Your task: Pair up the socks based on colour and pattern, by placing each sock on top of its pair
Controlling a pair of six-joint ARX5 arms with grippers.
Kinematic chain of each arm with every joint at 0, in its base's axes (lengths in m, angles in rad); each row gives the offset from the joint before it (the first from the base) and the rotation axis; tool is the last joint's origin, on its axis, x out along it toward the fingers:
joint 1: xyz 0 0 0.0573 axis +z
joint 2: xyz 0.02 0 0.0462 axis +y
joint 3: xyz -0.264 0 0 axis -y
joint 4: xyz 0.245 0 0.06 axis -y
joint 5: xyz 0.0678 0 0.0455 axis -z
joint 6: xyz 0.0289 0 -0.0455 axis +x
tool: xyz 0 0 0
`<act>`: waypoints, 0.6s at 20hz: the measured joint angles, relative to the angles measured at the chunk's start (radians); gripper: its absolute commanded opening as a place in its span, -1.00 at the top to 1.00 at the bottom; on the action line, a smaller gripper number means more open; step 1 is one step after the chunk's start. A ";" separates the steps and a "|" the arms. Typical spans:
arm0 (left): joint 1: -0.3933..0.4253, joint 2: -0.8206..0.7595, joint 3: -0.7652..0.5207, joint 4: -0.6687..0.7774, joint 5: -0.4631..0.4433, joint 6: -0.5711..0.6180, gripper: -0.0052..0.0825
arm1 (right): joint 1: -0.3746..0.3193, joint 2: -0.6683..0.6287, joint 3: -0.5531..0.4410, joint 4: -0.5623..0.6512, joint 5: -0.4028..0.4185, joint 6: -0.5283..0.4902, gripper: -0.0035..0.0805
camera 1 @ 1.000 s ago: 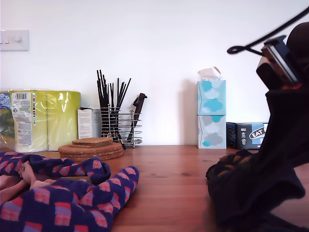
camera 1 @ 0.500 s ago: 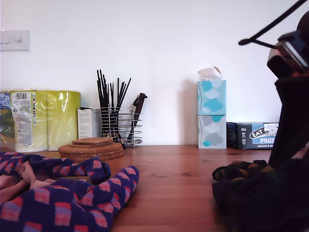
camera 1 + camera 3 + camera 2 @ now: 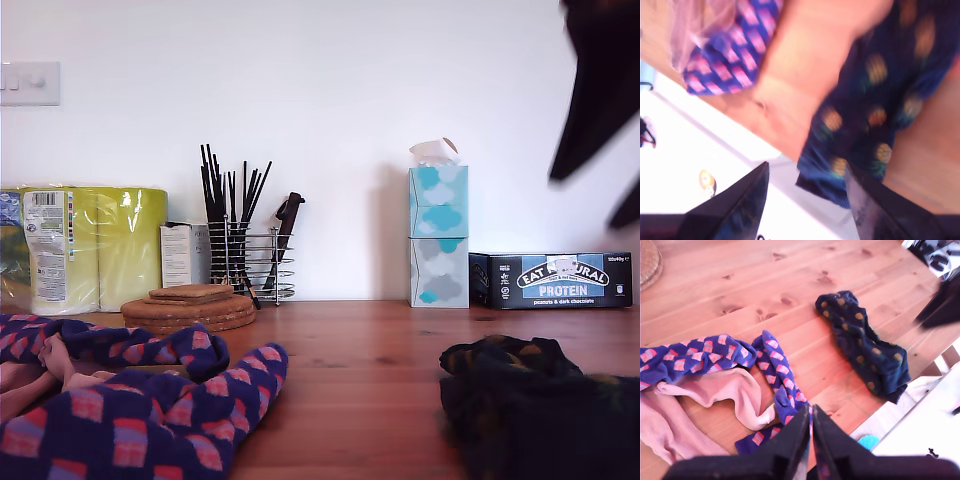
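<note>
My first tool (image 3: pixel 811 440) is pressed shut on nothing above the navy diamond socks (image 3: pixel 775 367), which lie tangled with the pink socks (image 3: pixel 735 392) on the tabletop (image 3: pixel 765 280). My second tool (image 3: pixel 805 200) hangs wide open over the dark dotted socks (image 3: pixel 875 105), well apart from the navy pair.

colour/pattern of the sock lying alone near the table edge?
Dark navy sock with small orange-brown dots; clearest in the first wrist view.

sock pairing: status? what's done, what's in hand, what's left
Done: the dotted dark socks lie in one heap near the table edge; whether that is both of them is unclear. In hand: nothing; my second gripper is open above that heap, my first gripper shut and empty. Left: the diamond-patterned navy socks and pink socks lie tangled, unpaired.
</note>
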 measured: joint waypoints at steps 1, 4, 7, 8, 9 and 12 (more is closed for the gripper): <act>0.000 0.008 0.000 0.008 0.000 0.010 0.93 | -0.002 -0.027 0.019 -0.014 0.023 -0.010 -0.05; 0.000 0.027 -0.001 0.045 -0.022 0.063 0.93 | -0.002 -0.079 0.022 -0.005 0.036 -0.035 0.99; 0.000 0.024 -0.001 0.064 -0.062 0.096 0.93 | 0.018 -0.184 0.020 0.082 0.113 -0.042 0.95; 0.000 0.024 -0.001 0.072 -0.064 0.109 0.93 | 0.027 -0.244 0.020 0.111 0.167 -0.043 0.95; 0.000 0.025 -0.001 0.085 -0.065 0.121 0.93 | 0.033 -0.310 0.021 0.134 0.233 -0.055 0.95; 0.000 0.026 -0.001 0.095 -0.064 0.154 0.93 | 0.035 -0.444 0.021 0.146 0.332 -0.097 0.95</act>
